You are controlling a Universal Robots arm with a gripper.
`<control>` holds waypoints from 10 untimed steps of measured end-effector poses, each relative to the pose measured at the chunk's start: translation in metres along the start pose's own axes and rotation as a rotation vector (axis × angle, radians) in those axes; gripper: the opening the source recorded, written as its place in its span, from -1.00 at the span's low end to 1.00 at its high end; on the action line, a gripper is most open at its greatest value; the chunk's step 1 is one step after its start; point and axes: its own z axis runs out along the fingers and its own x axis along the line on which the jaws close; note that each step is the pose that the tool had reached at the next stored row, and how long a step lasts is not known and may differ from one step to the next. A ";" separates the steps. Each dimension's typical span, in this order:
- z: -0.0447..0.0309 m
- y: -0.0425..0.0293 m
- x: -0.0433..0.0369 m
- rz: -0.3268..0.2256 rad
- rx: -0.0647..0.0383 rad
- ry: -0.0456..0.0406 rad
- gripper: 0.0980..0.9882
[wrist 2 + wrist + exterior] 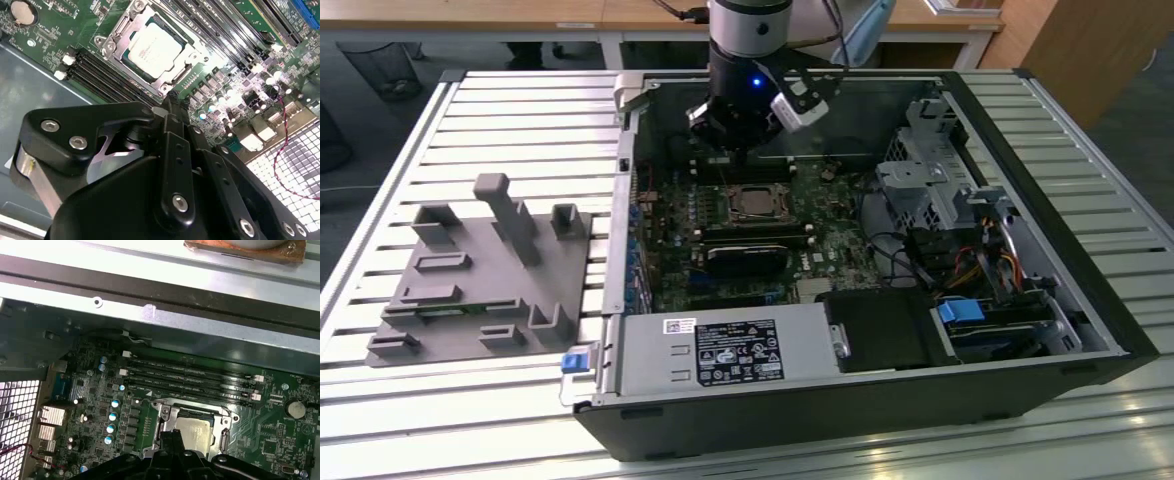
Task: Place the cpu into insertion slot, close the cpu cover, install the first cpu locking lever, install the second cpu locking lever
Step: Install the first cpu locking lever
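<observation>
A grey fixture tray (467, 270) is lying on the slatted table (454, 420), well off to the exterior view's left of the gripper (740, 152). The gripper is hanging inside the open computer case (854, 410), its jaws drawn narrow and holding nothing. Just past its tips, the cpu (150, 50) is already sitting in the insertion slot (175, 34), and the cpu cover (116, 40) is apparently lying flat around it. I cannot tell whether either locking lever is latched, so at most the lever steps are remaining.
</observation>
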 end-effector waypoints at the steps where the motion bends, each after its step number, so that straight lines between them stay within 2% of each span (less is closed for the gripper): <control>1: 0.0000 0.0000 0.0000 -0.005 0.000 -0.0003 -0.96; 4: 0.0000 0.0000 0.0001 0.001 0.000 -0.0007 -0.96; 10: 0.0001 0.0001 0.0005 0.069 0.001 -0.0060 -0.96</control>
